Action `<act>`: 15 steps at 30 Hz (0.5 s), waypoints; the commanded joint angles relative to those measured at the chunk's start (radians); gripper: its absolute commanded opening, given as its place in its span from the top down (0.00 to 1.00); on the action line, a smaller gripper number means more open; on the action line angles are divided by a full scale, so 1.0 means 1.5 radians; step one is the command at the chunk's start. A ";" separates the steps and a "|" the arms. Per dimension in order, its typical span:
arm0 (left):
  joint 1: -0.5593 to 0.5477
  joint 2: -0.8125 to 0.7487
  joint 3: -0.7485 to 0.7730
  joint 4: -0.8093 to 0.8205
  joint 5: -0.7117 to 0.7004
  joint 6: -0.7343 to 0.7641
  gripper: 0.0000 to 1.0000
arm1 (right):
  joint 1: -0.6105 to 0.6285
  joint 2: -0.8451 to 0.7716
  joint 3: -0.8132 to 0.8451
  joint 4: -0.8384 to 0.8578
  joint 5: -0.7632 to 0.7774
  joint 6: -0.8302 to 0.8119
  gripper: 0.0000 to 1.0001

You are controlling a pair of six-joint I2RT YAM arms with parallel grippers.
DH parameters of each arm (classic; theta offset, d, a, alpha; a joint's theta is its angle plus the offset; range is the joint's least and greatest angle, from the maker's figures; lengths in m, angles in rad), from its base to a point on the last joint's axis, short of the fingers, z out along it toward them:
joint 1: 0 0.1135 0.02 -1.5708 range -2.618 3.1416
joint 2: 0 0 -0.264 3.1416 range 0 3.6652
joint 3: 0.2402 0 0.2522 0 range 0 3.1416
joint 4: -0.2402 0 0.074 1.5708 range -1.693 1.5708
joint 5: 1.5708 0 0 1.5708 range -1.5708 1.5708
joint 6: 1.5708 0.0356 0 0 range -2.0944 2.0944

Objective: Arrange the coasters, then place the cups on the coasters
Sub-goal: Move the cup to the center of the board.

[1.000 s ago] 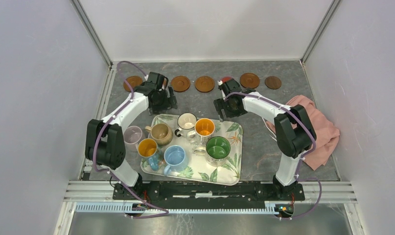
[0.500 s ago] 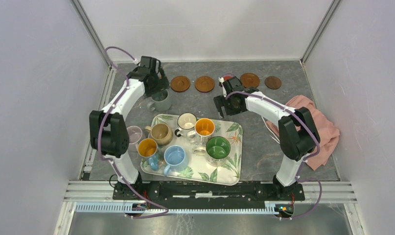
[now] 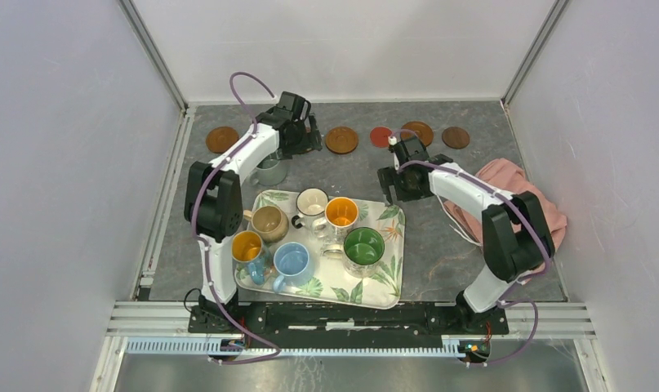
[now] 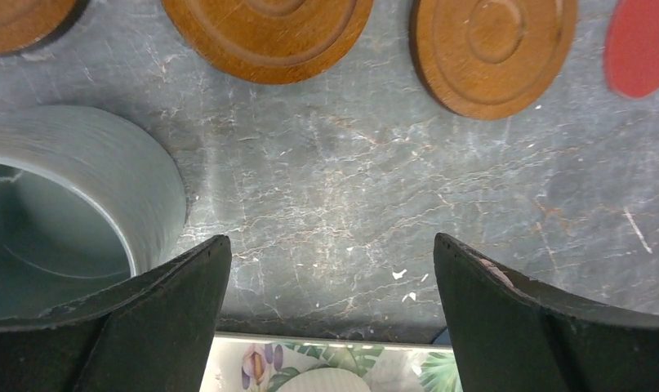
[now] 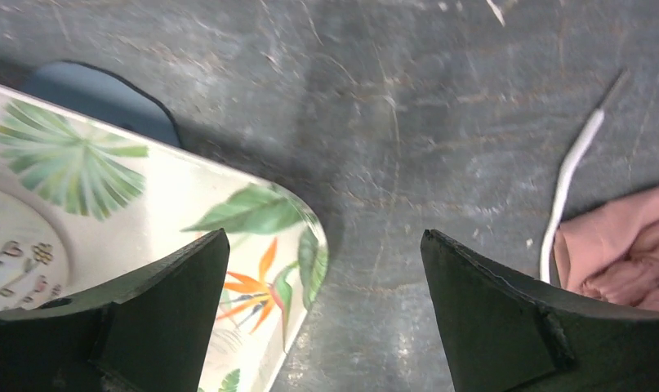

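Brown coasters (image 3: 222, 139) (image 3: 341, 140) (image 3: 418, 132), a red one (image 3: 380, 136) and a dark brown one (image 3: 455, 137) lie in a row at the back. My left gripper (image 3: 301, 135) hangs open and empty over that row, hiding part of it. In its wrist view the left gripper (image 4: 332, 241) has three brown coasters (image 4: 269, 33) (image 4: 493, 49) ahead and the grey-green cup (image 4: 64, 204) beside its left finger. That cup (image 3: 269, 170) stands on the table. Several cups (image 3: 312, 202) (image 3: 341, 212) (image 3: 363, 245) sit on the tray (image 3: 391, 282). My right gripper (image 3: 401, 184) (image 5: 324, 237) is open and empty above the tray's corner (image 5: 252, 220).
A pink cloth (image 3: 522, 204) (image 5: 628, 245) lies at the right, with a white cable (image 5: 571, 163) beside it. A grey-blue flat disc (image 5: 97, 98) shows partly under the tray's edge. Grey walls close in the table on three sides.
My left gripper has swung right along the coaster row, leaving the grey-green cup standing on the table. My right gripper has moved right and nearer, uncovering the red coaster.
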State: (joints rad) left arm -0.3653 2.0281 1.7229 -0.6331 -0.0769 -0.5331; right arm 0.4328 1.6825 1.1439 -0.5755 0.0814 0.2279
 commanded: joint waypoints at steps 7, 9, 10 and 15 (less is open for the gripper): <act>0.030 0.021 -0.053 0.020 -0.003 -0.011 0.00 | -0.008 -0.133 -0.116 0.006 -0.012 0.017 0.08; 0.045 0.016 -0.074 0.026 -0.004 -0.013 0.00 | -0.007 -0.161 -0.143 0.009 -0.020 0.022 0.09; 0.051 0.013 -0.085 0.032 -0.005 -0.014 0.00 | -0.008 -0.171 -0.154 0.009 -0.022 0.022 0.09; 0.077 0.006 -0.115 0.039 -0.014 -0.017 0.00 | -0.007 -0.206 -0.202 0.011 -0.052 0.026 0.15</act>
State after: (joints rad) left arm -0.2920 2.0644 1.5799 -0.5880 -0.0692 -0.5350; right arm 0.4187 1.4261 0.8833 -0.5777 0.0490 0.2489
